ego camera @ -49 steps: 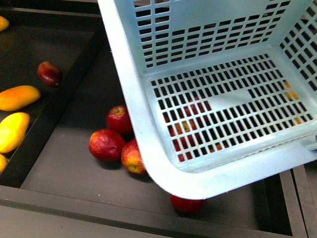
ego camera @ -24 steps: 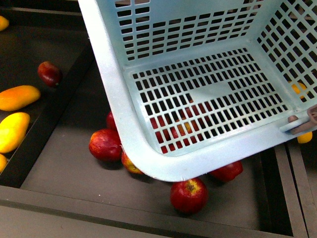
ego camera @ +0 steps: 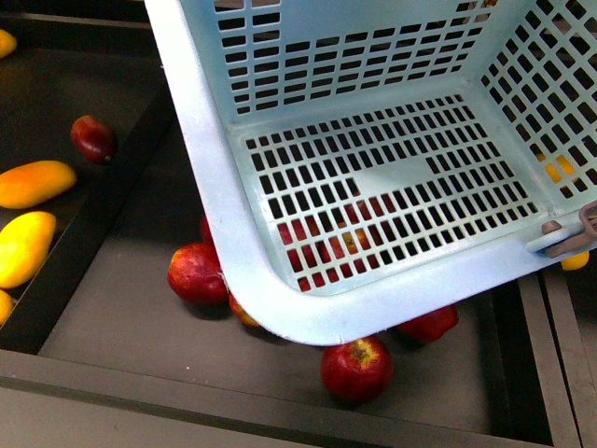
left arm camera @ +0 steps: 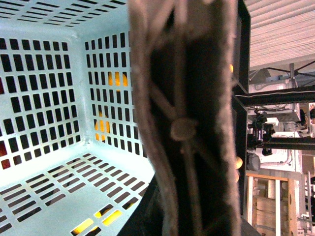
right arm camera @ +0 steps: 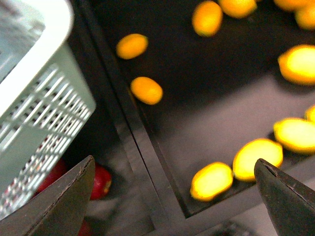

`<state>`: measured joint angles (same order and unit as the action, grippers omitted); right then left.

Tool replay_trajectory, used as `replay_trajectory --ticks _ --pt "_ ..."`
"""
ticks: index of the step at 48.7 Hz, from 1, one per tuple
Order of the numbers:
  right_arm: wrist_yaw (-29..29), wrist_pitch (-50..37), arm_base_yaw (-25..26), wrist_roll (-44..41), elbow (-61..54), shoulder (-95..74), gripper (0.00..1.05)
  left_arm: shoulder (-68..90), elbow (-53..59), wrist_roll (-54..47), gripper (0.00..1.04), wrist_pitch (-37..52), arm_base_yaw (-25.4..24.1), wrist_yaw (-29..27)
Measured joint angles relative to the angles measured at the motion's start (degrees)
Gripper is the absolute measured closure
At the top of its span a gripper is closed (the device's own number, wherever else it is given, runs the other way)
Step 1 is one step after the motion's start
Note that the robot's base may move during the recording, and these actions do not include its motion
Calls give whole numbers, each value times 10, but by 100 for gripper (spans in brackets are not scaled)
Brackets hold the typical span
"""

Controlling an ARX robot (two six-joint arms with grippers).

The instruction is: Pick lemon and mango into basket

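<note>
The light teal slotted basket [ego camera: 373,177] hangs tilted and empty over the red-apple compartment and fills most of the front view. My left gripper is shut on its brownish-mauve handle [left arm camera: 184,123], which blocks the left wrist view; the fingers are hidden. An orange-yellow mango [ego camera: 33,183] lies in the left compartment beside a paler yellow fruit [ego camera: 23,247]. My right gripper [right arm camera: 174,196] is open and empty above a dark divider. Bright yellow lemons [right arm camera: 211,180] and orange oval fruits [right arm camera: 146,90] lie below it, blurred.
Red apples [ego camera: 356,368] lie under and in front of the basket. A dark red fruit [ego camera: 93,138] sits in the left compartment. Dark raised dividers [ego camera: 89,233] separate the compartments. Yellow fruit [ego camera: 560,173] shows through the basket's right wall.
The basket has shifted left and back over the apples, uncovering a red apple at the front. In the last half second it barely moved.
</note>
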<state>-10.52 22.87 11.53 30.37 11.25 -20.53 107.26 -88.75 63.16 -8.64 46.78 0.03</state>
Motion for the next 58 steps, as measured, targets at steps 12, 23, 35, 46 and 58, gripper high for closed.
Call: replay_trajectory --ticks 12,23,35,46,58 --pt "61 -229 263 -32 13 -208 9 0 0 2 100 0 0 2" --pt "44 -508 301 -173 95 -595 9 0 0 1 100 0 0 1" --pt "37 -532 347 -222 236 -876 9 0 0 1 100 0 0 1" --pt "39 -455 366 -44 383 -1028 9 0 0 1 100 0 0 2" --pt "24 -395 354 121 487 -1110 9 0 0 1 100 0 0 0"
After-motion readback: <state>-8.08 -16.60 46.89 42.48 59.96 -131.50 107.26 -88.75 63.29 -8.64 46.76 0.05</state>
